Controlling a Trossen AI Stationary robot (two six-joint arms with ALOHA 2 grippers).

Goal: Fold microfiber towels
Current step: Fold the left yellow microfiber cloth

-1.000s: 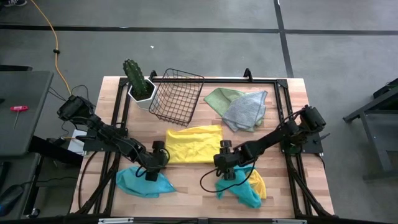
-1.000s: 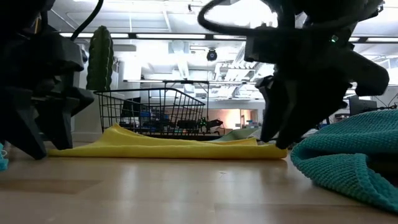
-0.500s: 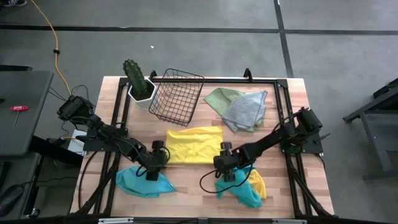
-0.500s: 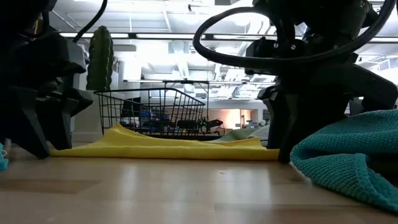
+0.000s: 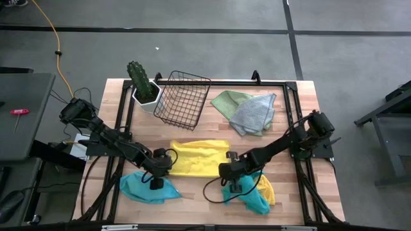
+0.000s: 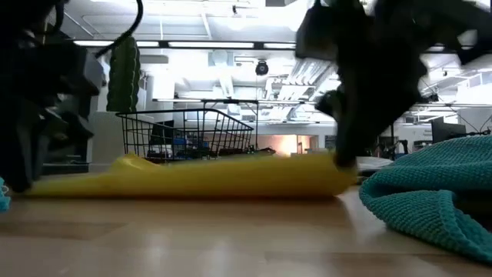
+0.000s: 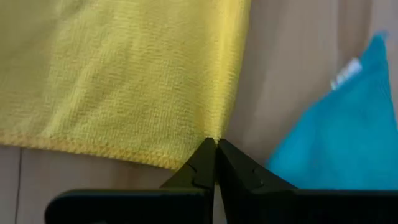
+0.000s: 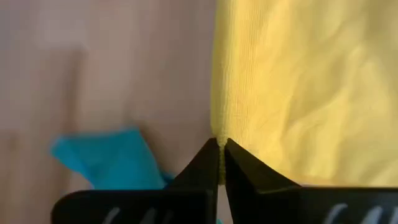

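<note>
A yellow microfiber towel (image 5: 199, 157) lies spread in the middle of the table. My left gripper (image 5: 166, 165) is shut on its near left corner and my right gripper (image 5: 226, 169) is shut on its near right corner. In the low view the towel's near edge (image 6: 192, 175) hangs between the two grippers, just above the wood. A teal towel (image 5: 149, 187) lies crumpled near the left gripper. Another teal towel (image 5: 250, 197), over a yellow one, lies near the right gripper. A green towel (image 5: 228, 101) and a grey towel (image 5: 255, 114) lie at the far right. My left gripper pinches the yellow towel's near left corner (image 7: 214, 132) between its two fingertips, slanting down from the near side. The corner is raised off the wood; the rest of the towel lies on the table. My right gripper pinches the near right corner (image 8: 220, 129) at the hemmed edge between its two fingertips, slanting down from the near side. That corner is lifted, and the edge runs fairly straight across to the other gripper.
A black wire basket (image 5: 183, 97) and a potted cactus (image 5: 141, 82) stand at the far left. A black frame rail (image 5: 292, 115) runs along the table's right side. Bare wood lies between the yellow towel and the basket.
Both grippers have shut on the yellow towel's near corners and risen a little. The towel's near edge has come up off the table, and the whole towel has been drawn slightly toward the table's near edge.
</note>
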